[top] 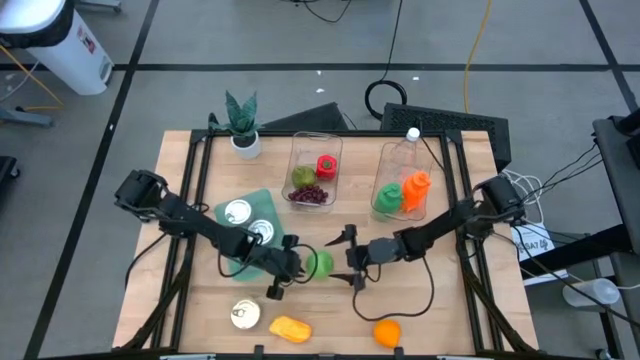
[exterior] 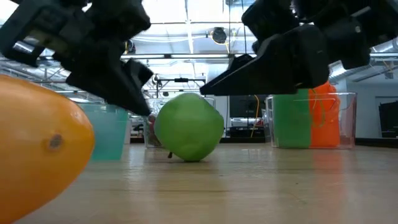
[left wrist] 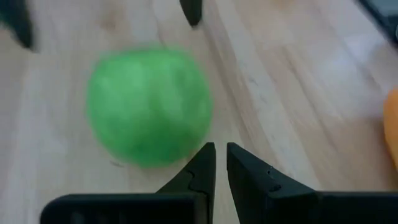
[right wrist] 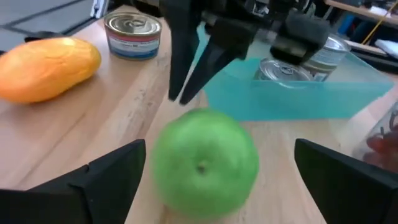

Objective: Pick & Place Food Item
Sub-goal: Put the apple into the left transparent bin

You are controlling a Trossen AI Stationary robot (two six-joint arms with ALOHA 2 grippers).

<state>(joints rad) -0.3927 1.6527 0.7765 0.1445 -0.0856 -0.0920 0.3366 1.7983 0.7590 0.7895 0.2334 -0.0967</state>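
A green apple (top: pixel 319 264) rests on the wooden table between my two grippers. My left gripper (top: pixel 297 266) is shut. Its tips (left wrist: pixel 221 149) stand right at the apple's (left wrist: pixel 149 106) left side, slanting down toward it. My right gripper (top: pixel 350 260) is wide open and comes nearly level from the table's right. In the right wrist view the apple (right wrist: pixel 204 163) sits between its two fingers (right wrist: pixel 118 171), clear of both. In the low view the apple (exterior: pixel 188 126) stands on the table below both dark grippers. My left gripper's shut fingertips (left wrist: pixel 208 152) are right at the edge of the apple's left side. I cannot tell whether they touch it. The apple rests on the table.
A teal bin (top: pixel 262 205) holding cans sits just left of the apple. A loose can (top: pixel 245 315), a mango (top: pixel 288 328) and an orange (top: pixel 387 333) lie near the front edge. Two clear containers (top: pixel 315 170) (top: pixel 405 180) with food and a potted plant (top: pixel 243 125) stand at the back.
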